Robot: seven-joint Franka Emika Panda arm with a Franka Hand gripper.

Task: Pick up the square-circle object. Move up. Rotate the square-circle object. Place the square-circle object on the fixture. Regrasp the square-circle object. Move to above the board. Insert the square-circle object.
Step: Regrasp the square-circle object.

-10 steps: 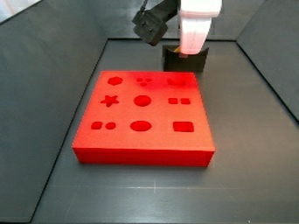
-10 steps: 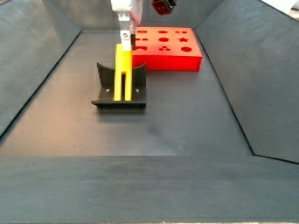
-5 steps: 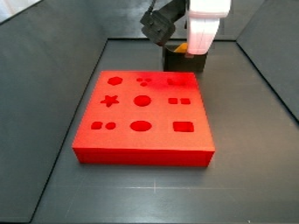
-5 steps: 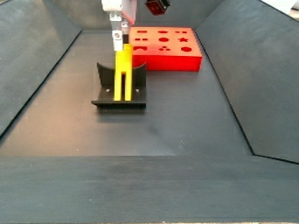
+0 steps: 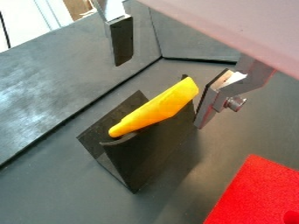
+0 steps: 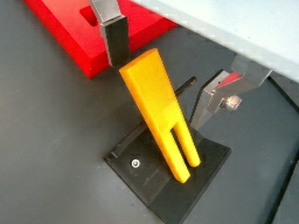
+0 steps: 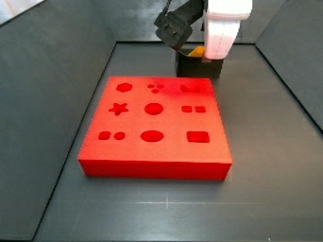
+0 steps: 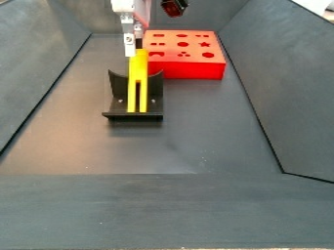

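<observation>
Square-circle object [image 8: 137, 80] stands upright in the fixture [image 8: 132, 101], its forked end down in the notch; you see it leaning on the dark bracket in both wrist views. Your hand [image 6: 158, 68] hangs just above it, fingers [image 6: 114, 39] spread wide either side and gripping nothing. Beyond it, the board [image 7: 154, 128] lies flat on the bench [image 8: 183, 146].

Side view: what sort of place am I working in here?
Most likely a lab test cell for peg insertion: a bare dark-walled enclosure holding only the red board with shaped cut-outs, the fixture carrying the square-circle object, and the gripper open around that object.
</observation>
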